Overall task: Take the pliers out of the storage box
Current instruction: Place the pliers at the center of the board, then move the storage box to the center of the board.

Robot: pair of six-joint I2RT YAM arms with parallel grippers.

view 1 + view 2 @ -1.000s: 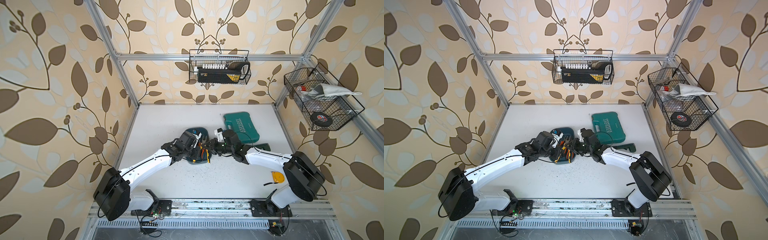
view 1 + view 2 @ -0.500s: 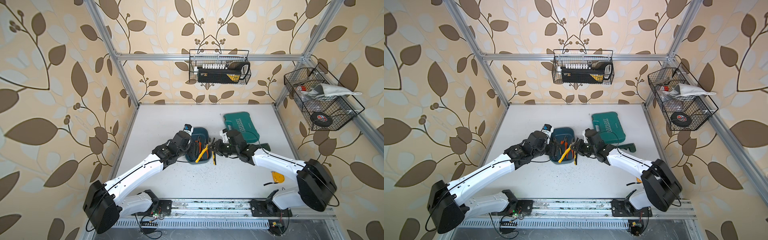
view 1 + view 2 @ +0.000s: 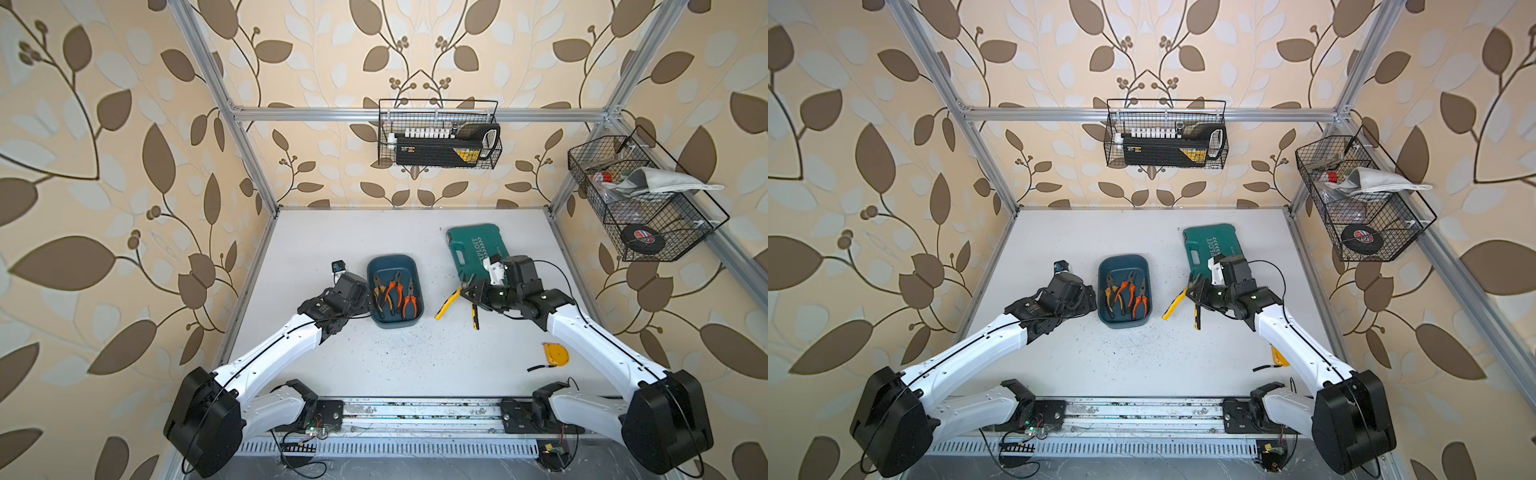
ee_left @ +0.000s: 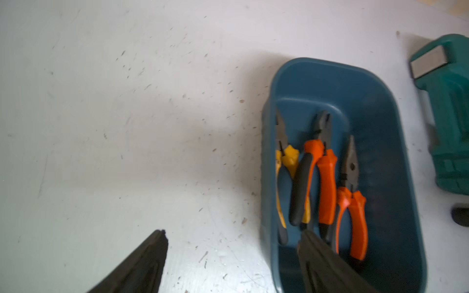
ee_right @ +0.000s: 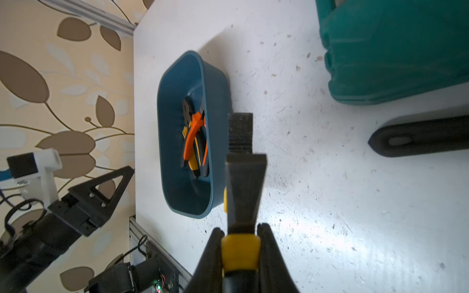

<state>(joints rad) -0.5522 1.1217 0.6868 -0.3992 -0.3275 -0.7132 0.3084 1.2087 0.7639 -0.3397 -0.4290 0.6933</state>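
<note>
Room to move: you've got a wide bare patch of table at the front, running from between the two arms down to the rail. There's also a clear strip between the box and the held tool.
Edges: the green case sits right behind your right wrist, so that side is tight. A yellow tape measure lies by the right forearm, near the front. The left arm slants in from the front left corner toward the box.
Storage box: the storage box is flat on the table, left of centre, with its long side pointing front to back.
In the box: three pairs lie side by side, heads pointing to the back. They are a small yellow pair against the left wall, and two orange pairs next to it.
Right gripper: the right gripper is pinched on the big yellow pliers just behind the head. It's out of the box and to its right, in front of the case, with the handles splayed toward the front (can't tell if the tips touch the table).
Left gripper: the left gripper is spread wide and holds nothing. It straddles the box's left wall, with one finger over the handles inside and the other over bare table outside.
</note>
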